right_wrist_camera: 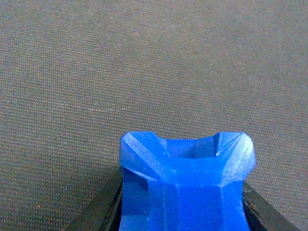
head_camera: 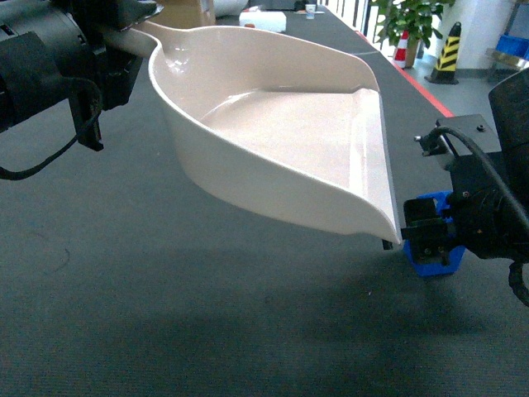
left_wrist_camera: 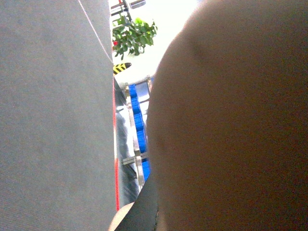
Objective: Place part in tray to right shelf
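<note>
The left gripper (head_camera: pixel 124 37), at the upper left of the head view, holds the large beige plastic dustpan-shaped tray (head_camera: pixel 273 124) by its long handle, keeping it raised above the dark grey carpeted surface (head_camera: pixel 165 314) with its flat front lip pointing right; the tray's shadow lies on the carpet beneath. Just beside that lip, at the lower right, the black right gripper (head_camera: pixel 430 236) is closing on the small bright-blue plastic jerrycan-shaped part (right_wrist_camera: pixel 185 185), and the right wrist view shows a dark finger (right_wrist_camera: pixel 103 209) at each of its sides
</note>
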Tool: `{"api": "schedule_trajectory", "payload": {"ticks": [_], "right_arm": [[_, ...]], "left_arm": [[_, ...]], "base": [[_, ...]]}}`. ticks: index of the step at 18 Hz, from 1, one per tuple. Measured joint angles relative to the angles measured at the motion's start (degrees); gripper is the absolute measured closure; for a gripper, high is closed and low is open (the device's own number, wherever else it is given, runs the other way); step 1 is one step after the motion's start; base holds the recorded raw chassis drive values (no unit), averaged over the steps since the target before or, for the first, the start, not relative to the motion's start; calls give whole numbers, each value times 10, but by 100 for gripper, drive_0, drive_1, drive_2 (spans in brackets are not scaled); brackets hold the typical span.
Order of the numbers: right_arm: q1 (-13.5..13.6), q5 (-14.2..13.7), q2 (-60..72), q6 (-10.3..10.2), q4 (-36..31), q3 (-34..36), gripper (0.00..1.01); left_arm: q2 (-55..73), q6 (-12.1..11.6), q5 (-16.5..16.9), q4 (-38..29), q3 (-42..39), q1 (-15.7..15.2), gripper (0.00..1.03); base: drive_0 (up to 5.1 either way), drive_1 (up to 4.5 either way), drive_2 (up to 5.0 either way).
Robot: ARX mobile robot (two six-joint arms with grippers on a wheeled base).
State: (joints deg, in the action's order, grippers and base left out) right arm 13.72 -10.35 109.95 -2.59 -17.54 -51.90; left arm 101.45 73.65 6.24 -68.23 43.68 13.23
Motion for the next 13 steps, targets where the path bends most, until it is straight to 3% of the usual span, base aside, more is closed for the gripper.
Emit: {"api": "schedule_trajectory", "payload": {"ticks": [4,8,9,12,13], "right_arm": [[-19,2,-101,-6,-5,59,55],[-21,18,-259,-11,4,45,55],[-8,35,-295,-23,12,26,55],[82,99,-339,-94,14,-12,55],[116,136,-322,-146,37,-19,55]], "left_arm": [[0,0,-1,1,0,0,90],[0,0,0,1,0,0,90],[0,0,0,1,0,0,90],[0,0,0,1,0,0,90],[0,0,0,-1,0,0,90]], "base": [[0,0,0],[0,0,0],[0,0,0],[0,0,0],[0,0,0]]}}
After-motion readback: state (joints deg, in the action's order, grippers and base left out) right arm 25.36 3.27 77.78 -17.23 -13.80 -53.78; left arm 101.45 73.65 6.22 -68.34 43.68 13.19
